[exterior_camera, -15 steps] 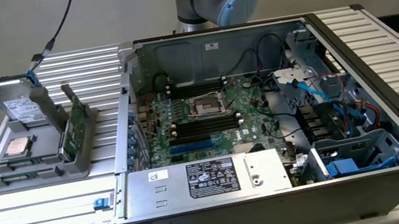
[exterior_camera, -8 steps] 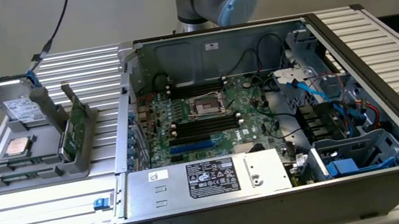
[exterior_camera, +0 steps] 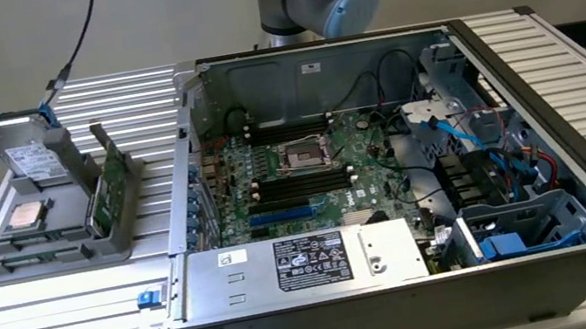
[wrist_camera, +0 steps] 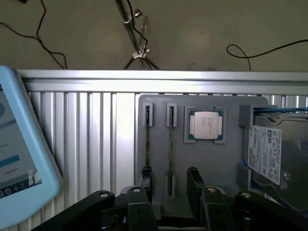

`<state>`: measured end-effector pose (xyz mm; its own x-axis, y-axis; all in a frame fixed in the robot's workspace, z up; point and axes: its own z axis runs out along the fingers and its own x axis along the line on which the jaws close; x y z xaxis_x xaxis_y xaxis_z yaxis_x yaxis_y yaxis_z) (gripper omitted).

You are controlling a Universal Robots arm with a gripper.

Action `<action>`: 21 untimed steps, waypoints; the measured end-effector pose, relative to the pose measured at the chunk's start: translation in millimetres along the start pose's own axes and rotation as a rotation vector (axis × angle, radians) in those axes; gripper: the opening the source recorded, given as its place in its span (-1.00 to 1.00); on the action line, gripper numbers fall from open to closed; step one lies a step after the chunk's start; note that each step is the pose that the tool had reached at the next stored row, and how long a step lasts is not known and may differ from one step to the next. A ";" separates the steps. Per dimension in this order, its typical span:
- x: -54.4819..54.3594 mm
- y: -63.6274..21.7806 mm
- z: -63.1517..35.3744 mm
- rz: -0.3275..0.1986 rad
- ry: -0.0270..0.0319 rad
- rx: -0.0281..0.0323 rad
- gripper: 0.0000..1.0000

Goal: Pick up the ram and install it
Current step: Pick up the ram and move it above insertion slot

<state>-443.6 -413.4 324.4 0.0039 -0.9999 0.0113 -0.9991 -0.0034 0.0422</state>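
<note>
Evidently the gripper (wrist_camera: 169,177) hangs released above the grey tray (wrist_camera: 226,163), its two fingers spread and holding nothing. The ram (wrist_camera: 170,139) stands on edge in a tray slot, below and ahead of the gripper. Its long axis runs away along the line midway between the fingers, so the jaws face its flat sides. A second card (wrist_camera: 147,144) stands parallel, just beside it. The tray lies at the exterior view's left of the open computer case (exterior_camera: 563,86).

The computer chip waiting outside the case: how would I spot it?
At the exterior view's left, beside the open computer case, sits a grey tray. The chip lies flat in it, between the hard drive and two boards standing on edge. It alone is square with a silvery top.
</note>
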 end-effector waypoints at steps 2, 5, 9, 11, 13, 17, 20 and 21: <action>4.3 -0.1 2.3 0.000 -0.0040 0.0001 -0.15; 12.4 -0.2 5.3 0.000 -0.0095 0.0000 -0.15; 16.4 -4.5 10.4 -0.001 -0.0127 0.0000 -0.15; 17.6 -6.0 14.1 -0.001 -0.0138 0.0001 -0.15; 18.7 -6.6 17.7 -0.001 -0.0146 0.0002 -0.15; 21.6 -9.7 24.8 -0.002 -0.0152 0.0000 -0.15; 24.5 -14.3 30.1 -0.003 -0.0158 0.0001 -0.15; 25.3 -15.7 31.9 -0.004 -0.0160 0.0001 -0.15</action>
<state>-429.2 -439.1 292.1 0.0069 -1.0000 -0.0048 -0.9991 -0.0071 0.0420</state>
